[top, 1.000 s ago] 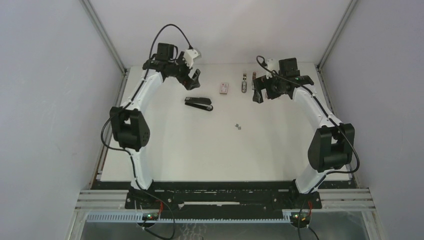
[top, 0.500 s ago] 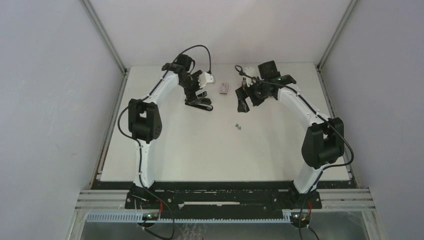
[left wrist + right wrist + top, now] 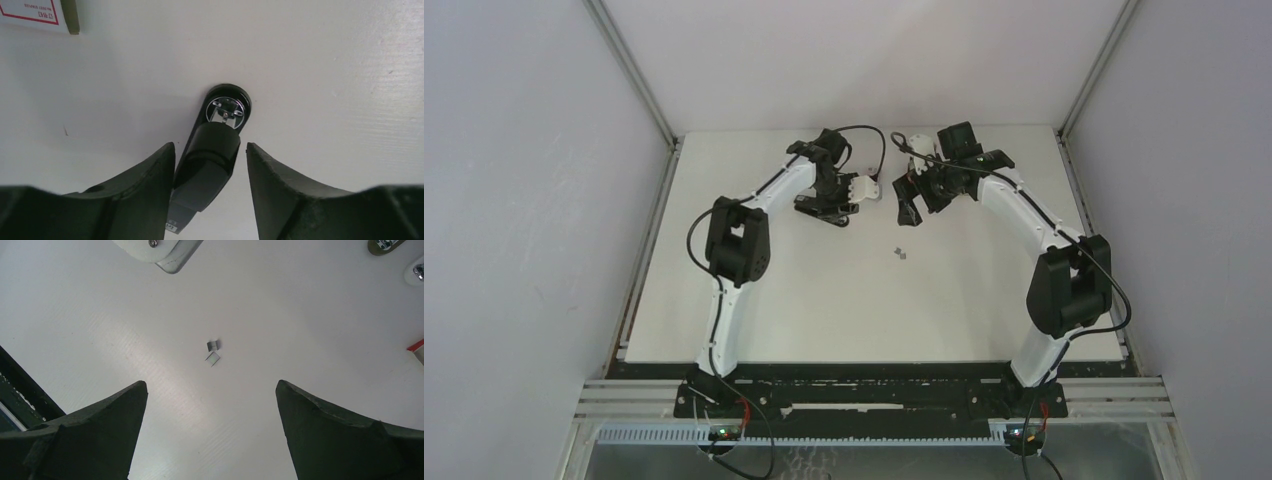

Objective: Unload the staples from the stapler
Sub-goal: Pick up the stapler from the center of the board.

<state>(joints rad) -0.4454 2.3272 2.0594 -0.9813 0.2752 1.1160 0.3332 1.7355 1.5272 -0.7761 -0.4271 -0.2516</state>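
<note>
Slim black stapler (image 3: 209, 152) is sitting flat on the desk, up toward the far edge and a bit left of centre. Top arm looks down, shiny metal plate showing at its nose. Two tiny silvery staples (image 3: 212, 358) lie loose side by side near the desk's middle, well apart from it.

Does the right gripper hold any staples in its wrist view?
No, the staples lie loose on the table, apart from the wide-open right gripper.

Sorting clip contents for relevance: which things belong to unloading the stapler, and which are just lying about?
Job: stapler; two loose staples; left gripper straddling the stapler.
Lying about: white box with red print; small olive item; small white item.
</note>
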